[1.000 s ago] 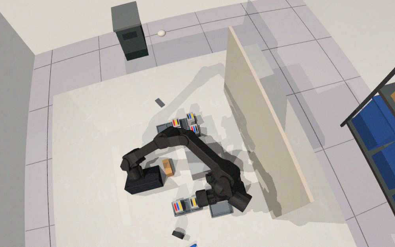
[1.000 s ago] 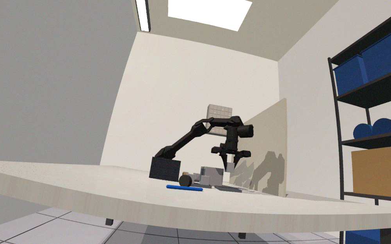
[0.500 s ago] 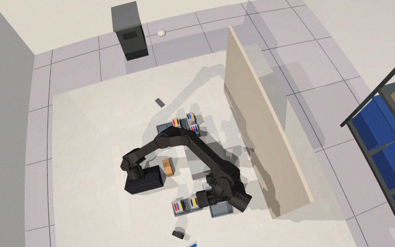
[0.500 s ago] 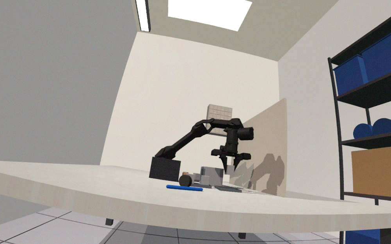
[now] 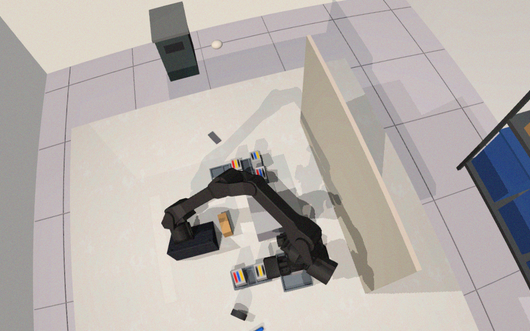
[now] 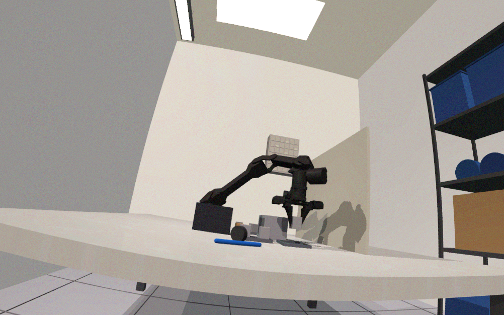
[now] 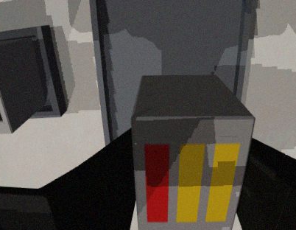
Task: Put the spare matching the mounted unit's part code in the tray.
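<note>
A pale table [image 5: 106, 172] is filling the tiled room, with a tall beige partition board [image 5: 353, 172] standing along its right side.

Going left to right in the top view: the arm's dark base [image 5: 195, 242] is sitting beside one small tan block [image 5: 225, 223]; three striped spares are standing at the far holder [image 5: 217, 169]; two more, one red-blue-yellow spare [image 5: 239, 276] and one with a yellow stripe [image 5: 260, 272], are sitting near, just left of the grey tray [image 5: 295, 282]. The gripper [image 6: 296, 214] is hanging over that tray, its fingers [image 6: 288, 213] clamping the spare with one red and two yellow bars [image 7: 192, 170], held above the tray floor.
</note>
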`<act>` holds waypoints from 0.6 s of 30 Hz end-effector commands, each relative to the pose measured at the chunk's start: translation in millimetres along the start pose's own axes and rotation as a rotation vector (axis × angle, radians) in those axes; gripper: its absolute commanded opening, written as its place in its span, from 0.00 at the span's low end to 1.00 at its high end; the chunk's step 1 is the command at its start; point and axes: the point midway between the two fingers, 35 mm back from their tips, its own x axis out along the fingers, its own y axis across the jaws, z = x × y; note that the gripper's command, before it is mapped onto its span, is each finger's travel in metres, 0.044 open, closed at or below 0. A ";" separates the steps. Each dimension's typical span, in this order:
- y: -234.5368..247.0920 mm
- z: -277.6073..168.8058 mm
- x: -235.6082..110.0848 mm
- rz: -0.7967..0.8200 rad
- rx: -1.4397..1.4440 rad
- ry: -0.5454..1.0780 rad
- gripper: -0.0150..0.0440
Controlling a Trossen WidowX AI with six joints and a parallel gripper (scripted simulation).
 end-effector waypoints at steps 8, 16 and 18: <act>-0.2 -0.1 8.5 -0.004 0.005 -0.004 0.25; -0.2 0.0 14.9 -0.004 0.005 -0.004 0.25; -0.2 0.1 16.5 -0.004 0.005 -0.004 0.25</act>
